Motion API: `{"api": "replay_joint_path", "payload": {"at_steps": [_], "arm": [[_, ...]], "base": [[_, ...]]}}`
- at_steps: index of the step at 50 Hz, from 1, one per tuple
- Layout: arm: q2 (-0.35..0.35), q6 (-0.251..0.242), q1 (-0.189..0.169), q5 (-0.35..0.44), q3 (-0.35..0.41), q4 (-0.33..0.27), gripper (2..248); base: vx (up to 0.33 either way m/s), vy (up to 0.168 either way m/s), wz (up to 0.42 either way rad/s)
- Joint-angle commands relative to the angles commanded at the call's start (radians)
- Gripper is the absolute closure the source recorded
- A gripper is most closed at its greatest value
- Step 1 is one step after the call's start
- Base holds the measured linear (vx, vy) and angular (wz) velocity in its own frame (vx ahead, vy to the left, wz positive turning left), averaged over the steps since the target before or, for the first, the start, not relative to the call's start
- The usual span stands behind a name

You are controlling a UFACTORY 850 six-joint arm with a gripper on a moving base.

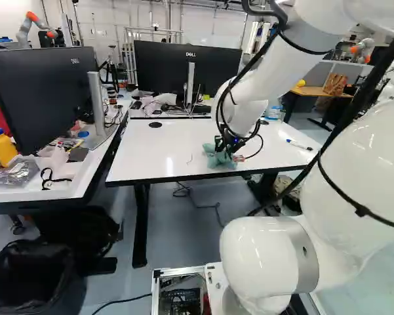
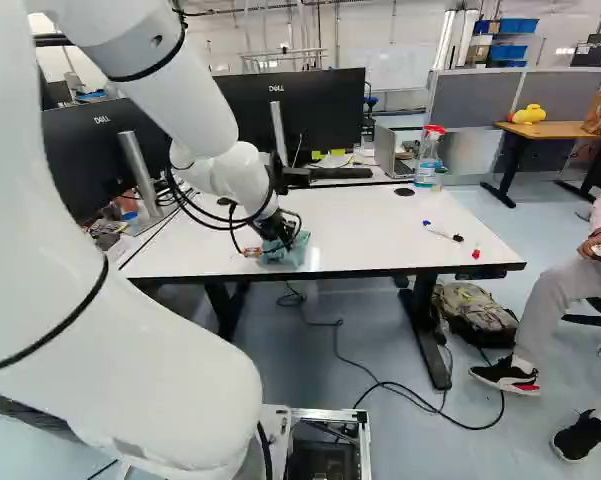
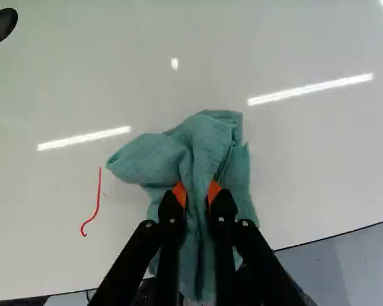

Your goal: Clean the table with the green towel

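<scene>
You have a white-topped table (image 2: pixel 350 235) with a dark edge and dark legs before you. The green towel (image 3: pixel 204 150) rests bunched on it, close to the front edge. Seen from the base, a thin curved red line (image 3: pixel 98 201) marks the top just left of the towel, one black round disc (image 1: pixel 155 125) sits beyond it to the left, and another black disc (image 2: pixel 404 191) beyond it to the right. Well to the towel's right, you see a white marker pen (image 2: pixel 442 234) with a blue end and a small red piece (image 2: pixel 476 253).
</scene>
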Motion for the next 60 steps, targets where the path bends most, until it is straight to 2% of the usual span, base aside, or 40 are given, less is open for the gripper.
{"api": "replay_joint_path", "payload": {"at_steps": [22, 60], "arm": [[-0.113, 0.000, 0.035, 0.000, -0.112, 0.000, 195], [-0.209, 0.000, 0.168, 0.000, -0.214, 0.000, 195]], "base": [[0.000, 0.000, 0.000], [0.000, 0.000, 0.000]]}}
